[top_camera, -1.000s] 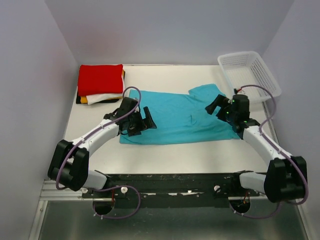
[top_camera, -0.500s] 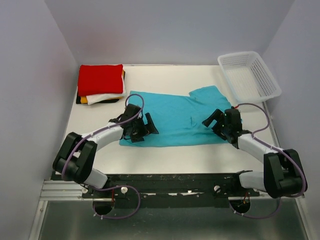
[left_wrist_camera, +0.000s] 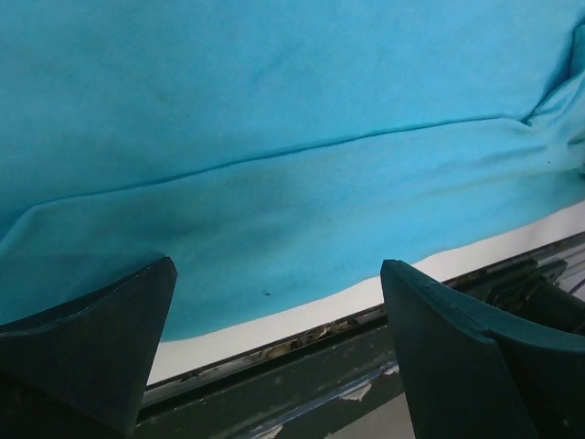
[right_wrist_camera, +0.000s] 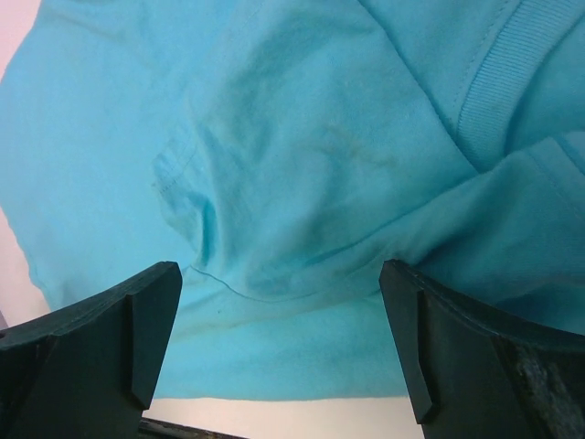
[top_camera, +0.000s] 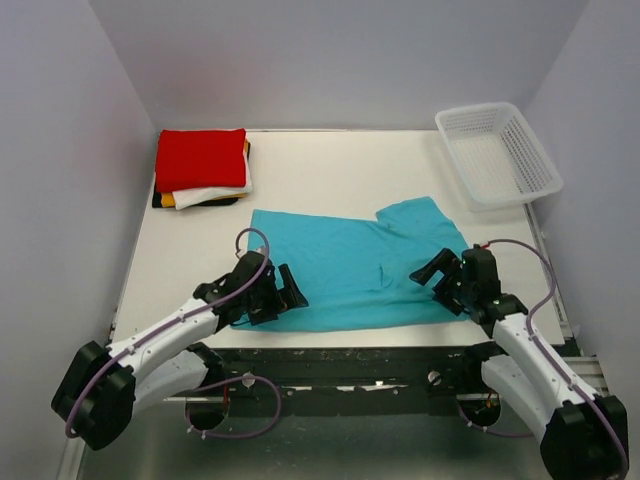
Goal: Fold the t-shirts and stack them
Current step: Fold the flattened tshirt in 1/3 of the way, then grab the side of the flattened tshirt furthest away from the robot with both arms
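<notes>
Shirt (top_camera: pixel 345 265) flat, long axis left-right; near hem just below left gripper (top_camera: pixel 281 293) and right gripper (top_camera: pixel 438 277), both agape, empty

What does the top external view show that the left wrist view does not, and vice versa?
Only the top view: the white plastic mesh basket, the stack of folded shirts with red on top, and the right claw. Only the left wrist view: a long crease line and a tiny dark speck on the cloth. Both: the turquoise cloth t-shirt, the open left claw and the white table.
</notes>
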Robot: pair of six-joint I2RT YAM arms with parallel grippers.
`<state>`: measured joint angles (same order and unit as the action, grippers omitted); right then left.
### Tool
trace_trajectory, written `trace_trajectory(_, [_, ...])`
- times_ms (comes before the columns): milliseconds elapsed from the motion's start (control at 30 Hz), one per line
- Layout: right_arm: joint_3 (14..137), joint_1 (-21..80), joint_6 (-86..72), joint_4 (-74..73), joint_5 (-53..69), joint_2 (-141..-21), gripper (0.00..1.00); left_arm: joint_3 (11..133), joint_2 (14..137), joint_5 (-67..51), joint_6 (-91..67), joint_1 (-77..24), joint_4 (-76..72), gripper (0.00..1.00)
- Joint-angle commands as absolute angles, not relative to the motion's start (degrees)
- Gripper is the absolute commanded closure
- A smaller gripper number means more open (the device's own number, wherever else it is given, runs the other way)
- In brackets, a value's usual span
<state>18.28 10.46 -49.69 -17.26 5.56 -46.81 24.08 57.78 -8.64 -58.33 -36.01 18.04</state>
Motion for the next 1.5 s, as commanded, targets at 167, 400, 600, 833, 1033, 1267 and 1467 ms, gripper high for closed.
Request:
trace_trajectory(167, [24.3, 10.9, -45.6, -22.1, -0.4, -42.1, 0.00, 29.4, 55.2, 0.9, -56.2, -34.8, 29.4, 0.01])
trace_trajectory(400, [35.5, 10.9, -42.2, -14.4, -2.3, -56.1, 0.00, 43.1, 64.1, 1.5, -47.5, -21.5, 26.7, 0.01])
trace_trajectory(600, [41.2, 10.9, -42.2, -5.0, -1.3, -70.0, 0.00, 56.2, 78.2, -2.8, -44.6, -12.9, 22.0, 0.01])
trace_trajectory(833, [44.3, 11.1, -40.1, -3.2, 0.2, -78.6, 0.00, 65.7, 93.8, -12.3, -44.2, -6.3, 15.1, 0.01])
trace_trajectory(1033, [45.4, 15.0, -34.9, -3.2, -1.2, -79.5, 0.00, 72.2, 101.8, -13.1, -45.1, -4.5, 13.8, 0.01])
trace_trajectory(1267, [42.6, 15.4, -35.4, -2.0, -1.5, -78.3, 0.00, 77.1, 108.2, -5.9, -50.0, -4.1, 17.3, 0.01])
trace_trajectory(1467, [41.7, 16.2, -34.0, -3.5, -2.5, -77.6, 0.00, 74.9, 107.2, -6.9, -50.5, -4.0, 14.6, 0.01])
